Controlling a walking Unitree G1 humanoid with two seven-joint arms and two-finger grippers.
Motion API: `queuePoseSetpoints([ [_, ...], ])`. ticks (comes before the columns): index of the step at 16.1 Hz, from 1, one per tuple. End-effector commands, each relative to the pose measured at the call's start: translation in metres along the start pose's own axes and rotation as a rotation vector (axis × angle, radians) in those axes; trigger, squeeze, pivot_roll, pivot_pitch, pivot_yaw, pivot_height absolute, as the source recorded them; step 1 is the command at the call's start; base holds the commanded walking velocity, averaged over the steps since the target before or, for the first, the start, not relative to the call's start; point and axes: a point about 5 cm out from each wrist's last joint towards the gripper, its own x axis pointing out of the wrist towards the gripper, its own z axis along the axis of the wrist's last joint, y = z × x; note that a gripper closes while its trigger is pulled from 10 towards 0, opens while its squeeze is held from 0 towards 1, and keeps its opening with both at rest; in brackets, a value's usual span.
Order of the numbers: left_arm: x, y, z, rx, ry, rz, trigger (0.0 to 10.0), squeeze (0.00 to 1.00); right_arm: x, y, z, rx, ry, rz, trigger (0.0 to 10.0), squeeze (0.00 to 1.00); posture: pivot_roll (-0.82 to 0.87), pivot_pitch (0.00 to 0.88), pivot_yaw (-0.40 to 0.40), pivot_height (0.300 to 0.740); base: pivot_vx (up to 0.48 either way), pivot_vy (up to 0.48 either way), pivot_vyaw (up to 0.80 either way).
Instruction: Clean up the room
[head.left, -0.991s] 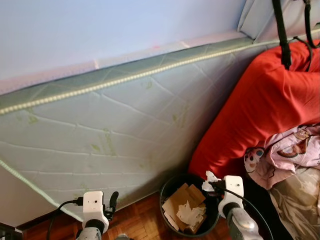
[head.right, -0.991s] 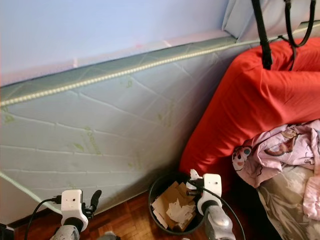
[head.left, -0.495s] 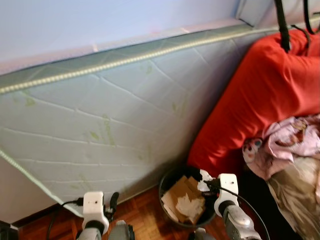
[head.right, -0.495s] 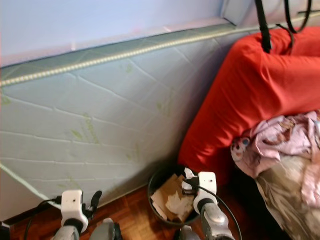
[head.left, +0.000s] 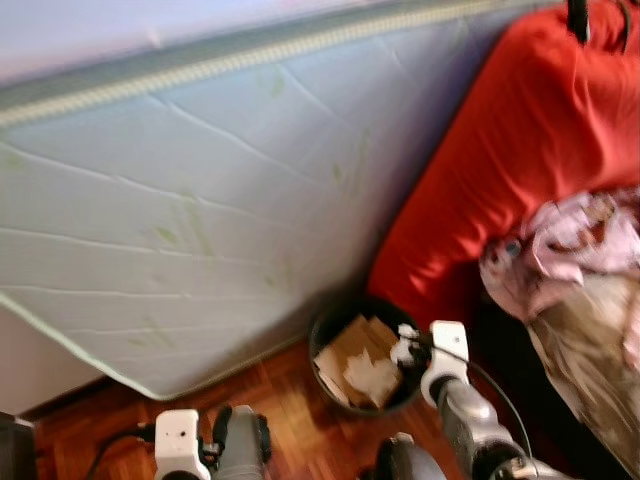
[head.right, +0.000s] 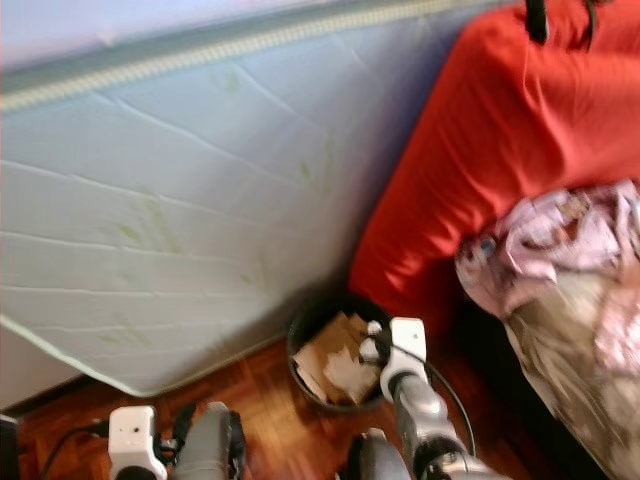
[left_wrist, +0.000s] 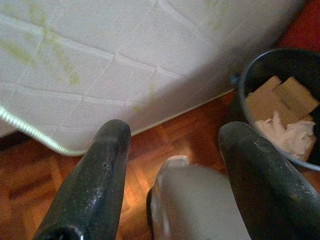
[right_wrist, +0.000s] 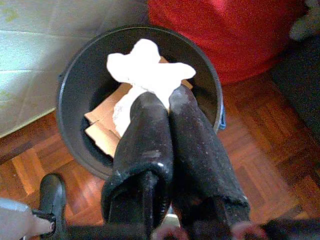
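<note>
Right wrist view: the right gripper (right_wrist: 159, 102) pinches a crumpled white tissue (right_wrist: 145, 67) above the black bin (right_wrist: 75, 80) (cardboard scraps inside), beside the mattress (head.left: 200, 180); the left gripper (left_wrist: 170, 165), fingers spread, hangs over the wood floor (left_wrist: 30, 175)

One black bin (right_wrist: 75, 90), two white paper wads (right_wrist: 147, 70), one mattress (head.left: 200, 180), one red cushion (head.left: 510, 150), two tools

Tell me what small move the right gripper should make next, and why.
Probably open the fingers and drop it. The right gripper is shut on the white crumpled paper, held right above the black bin that already holds cardboard scraps, so it should fall inside.
</note>
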Motion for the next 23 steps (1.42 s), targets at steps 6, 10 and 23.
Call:
queuePoseSetpoints([
  [6,-0.035,-0.004,0.014,-0.027,-0.014,0.019,10.0,0.00,0.006,0.008,0.015,-0.019,0.013,0.007,10.0,0.00,0.23,0.438,-0.072,0.655,0.000,0.000,0.00],
  [10,-0.054,-0.005,0.022,-0.026,0.007,0.024,10.0,0.00,0.009,0.014,0.021,-0.019,0.006,0.028,10.0,1.00,0.25,0.479,-0.067,0.655,0.000,0.000,0.00],
  [23,-0.047,-0.005,0.021,-0.027,0.073,0.015,10.0,0.00,0.005,0.004,0.015,-0.010,0.001,0.035,10.0,0.00,0.22,0.424,-0.058,0.655,0.000,0.000,0.00],
])
